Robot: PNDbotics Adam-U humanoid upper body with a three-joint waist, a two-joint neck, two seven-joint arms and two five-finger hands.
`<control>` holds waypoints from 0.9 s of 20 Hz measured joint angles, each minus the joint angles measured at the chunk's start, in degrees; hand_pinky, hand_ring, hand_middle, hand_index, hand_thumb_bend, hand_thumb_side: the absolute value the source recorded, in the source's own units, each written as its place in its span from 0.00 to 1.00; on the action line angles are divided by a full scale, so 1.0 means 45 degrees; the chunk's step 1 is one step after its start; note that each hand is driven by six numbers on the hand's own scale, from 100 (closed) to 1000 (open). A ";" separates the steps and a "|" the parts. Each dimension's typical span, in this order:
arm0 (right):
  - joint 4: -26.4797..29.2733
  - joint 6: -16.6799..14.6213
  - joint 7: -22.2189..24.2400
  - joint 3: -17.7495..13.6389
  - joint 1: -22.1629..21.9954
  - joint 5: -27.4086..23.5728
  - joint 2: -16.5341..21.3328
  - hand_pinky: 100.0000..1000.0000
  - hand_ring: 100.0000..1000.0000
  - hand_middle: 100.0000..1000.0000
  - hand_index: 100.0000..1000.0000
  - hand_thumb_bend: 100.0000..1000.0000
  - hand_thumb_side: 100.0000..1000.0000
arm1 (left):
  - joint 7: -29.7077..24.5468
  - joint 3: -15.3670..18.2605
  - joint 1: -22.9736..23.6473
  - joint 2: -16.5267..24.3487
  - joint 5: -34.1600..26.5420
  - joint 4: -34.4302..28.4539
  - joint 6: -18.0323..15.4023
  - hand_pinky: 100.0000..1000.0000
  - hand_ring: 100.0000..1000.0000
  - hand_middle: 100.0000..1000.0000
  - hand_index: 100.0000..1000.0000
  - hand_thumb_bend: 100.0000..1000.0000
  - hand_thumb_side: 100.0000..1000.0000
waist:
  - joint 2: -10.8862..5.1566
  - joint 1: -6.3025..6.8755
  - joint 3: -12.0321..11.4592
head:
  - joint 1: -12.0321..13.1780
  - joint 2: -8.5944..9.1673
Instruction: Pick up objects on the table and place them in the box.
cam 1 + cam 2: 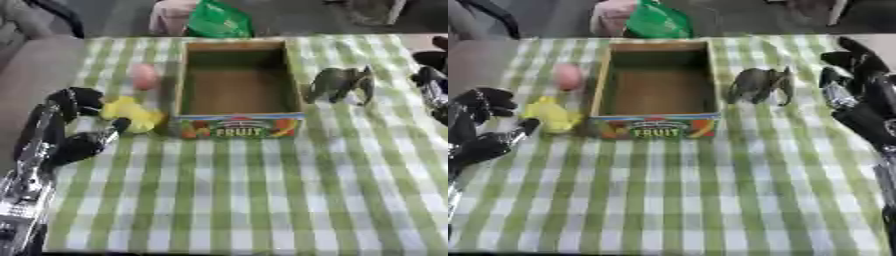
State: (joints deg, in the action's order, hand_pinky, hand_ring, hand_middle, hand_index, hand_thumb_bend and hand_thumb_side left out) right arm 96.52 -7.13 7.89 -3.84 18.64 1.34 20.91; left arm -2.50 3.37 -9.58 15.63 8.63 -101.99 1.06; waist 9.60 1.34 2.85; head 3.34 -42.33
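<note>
reaching in from the table's left edge, the left hand (83,117) hovered with its fingers open near the yellow toy (131,114), which still lay on the checked cloth (262,200) just left of the box (238,82). the pickup looked still to come, nothing yet in the box. next would come a grip and a lift clear of the box wall, then a short carry right. the pink object (144,76) and grey elephant (341,85) waited either side. the right hand (859,95) hung near the right edge; whether its fingers were spread or curled could not be told.
</note>
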 measured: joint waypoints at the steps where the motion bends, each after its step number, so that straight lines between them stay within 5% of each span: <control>1: 0.0000 0.0007 0.0007 0.0000 0.0000 0.0000 0.0000 0.78 0.91 0.76 0.96 0.00 0.36 | 0.0000 0.0000 0.0000 0.0000 0.0000 0.0000 0.0000 0.63 0.61 0.46 0.61 0.57 0.06 | 0.0000 0.0001 0.0000 | -0.0002 0.0000; 12: 0.0000 0.0033 0.0033 0.0000 -0.0001 0.0011 0.0000 0.78 0.91 0.76 0.96 0.00 0.36 | 0.0001 0.0038 -0.0046 0.0079 0.0228 -0.0016 0.0002 0.63 0.62 0.47 0.62 0.58 0.06 | 0.0000 0.0028 0.0032 | -0.0001 0.0000; 18: 0.0000 0.0035 0.0041 0.0002 -0.0003 0.0013 0.0000 0.78 0.91 0.76 0.96 0.00 0.35 | -0.0314 0.0055 -0.0660 0.1283 0.1284 -0.0022 0.0141 0.63 0.62 0.49 0.65 0.61 0.07 | -0.0012 0.0031 0.0086 | 0.0017 0.0000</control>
State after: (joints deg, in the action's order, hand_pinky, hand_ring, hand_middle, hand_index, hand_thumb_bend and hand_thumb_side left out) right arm 96.52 -6.97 8.08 -3.84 18.63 1.39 20.91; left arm -3.91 3.62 -12.54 21.40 14.41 -102.09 1.69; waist 9.55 1.48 3.23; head 3.42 -42.32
